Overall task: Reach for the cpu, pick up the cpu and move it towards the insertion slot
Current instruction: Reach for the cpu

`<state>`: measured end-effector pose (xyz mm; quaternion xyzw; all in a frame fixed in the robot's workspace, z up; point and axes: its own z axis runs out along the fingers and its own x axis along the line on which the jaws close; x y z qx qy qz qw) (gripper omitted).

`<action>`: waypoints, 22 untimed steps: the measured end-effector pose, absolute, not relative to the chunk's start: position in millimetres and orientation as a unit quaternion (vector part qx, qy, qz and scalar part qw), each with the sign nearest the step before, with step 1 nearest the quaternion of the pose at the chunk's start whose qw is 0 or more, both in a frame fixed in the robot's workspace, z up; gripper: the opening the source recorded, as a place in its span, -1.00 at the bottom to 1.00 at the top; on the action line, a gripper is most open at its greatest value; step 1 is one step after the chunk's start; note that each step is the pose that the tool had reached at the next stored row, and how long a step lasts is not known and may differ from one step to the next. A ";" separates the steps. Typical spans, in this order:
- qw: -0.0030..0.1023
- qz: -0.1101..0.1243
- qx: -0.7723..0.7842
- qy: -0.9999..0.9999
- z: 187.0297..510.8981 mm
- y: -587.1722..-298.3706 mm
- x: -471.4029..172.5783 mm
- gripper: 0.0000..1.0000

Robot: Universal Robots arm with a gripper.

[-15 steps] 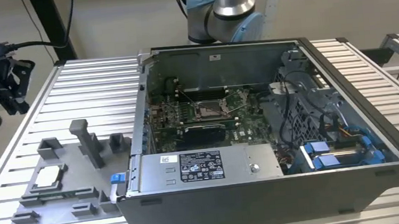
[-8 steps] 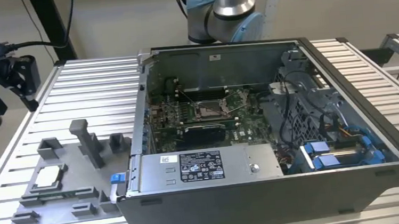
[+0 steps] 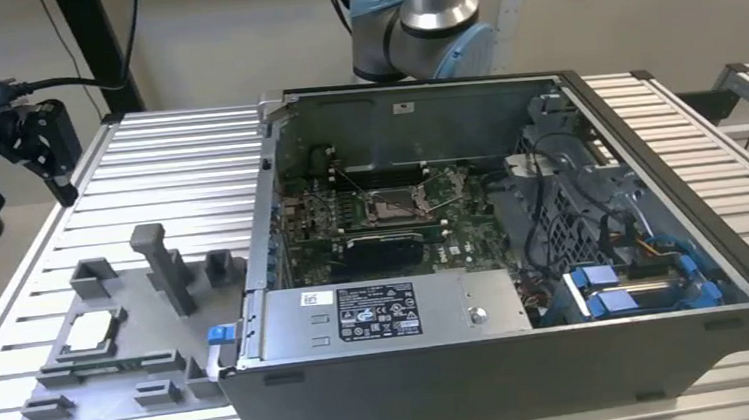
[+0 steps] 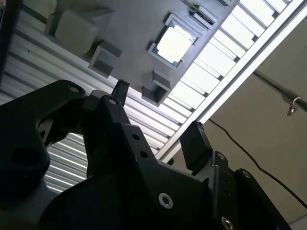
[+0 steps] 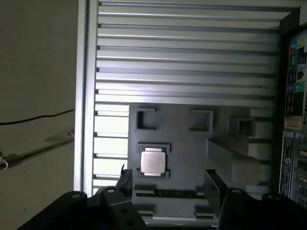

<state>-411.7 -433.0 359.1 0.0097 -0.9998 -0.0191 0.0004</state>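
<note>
End effector (image 5: 168,187) hangs over the slatted desk (image 3: 184,175), fingers (image 5: 125,181) spread, nothing between them. On the desk a grey tray (image 5: 182,143) holds the cpu (image 5: 153,162), flat in its recess. It looks light, stiff, probably fragile underneath; I would grip its opposite edges.

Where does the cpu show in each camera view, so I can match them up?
Exterior view: the cpu lies in the grey tray on the slatted table, to the exterior view's left of the computer case.
First wrist view: the cpu sits in the tray's recess, just beyond the open gripper.
Second wrist view: the cpu sits in that recess, beyond the gripper.
Shared landmark: the grey tray.
</note>
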 end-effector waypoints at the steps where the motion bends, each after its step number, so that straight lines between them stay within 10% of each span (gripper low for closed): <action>1: 0.000 -0.019 0.010 -1.000 359.1 -433.1 -411.7 1.00; 22: 0.000 -0.019 0.010 -1.000 330.7 -437.3 -414.6 1.00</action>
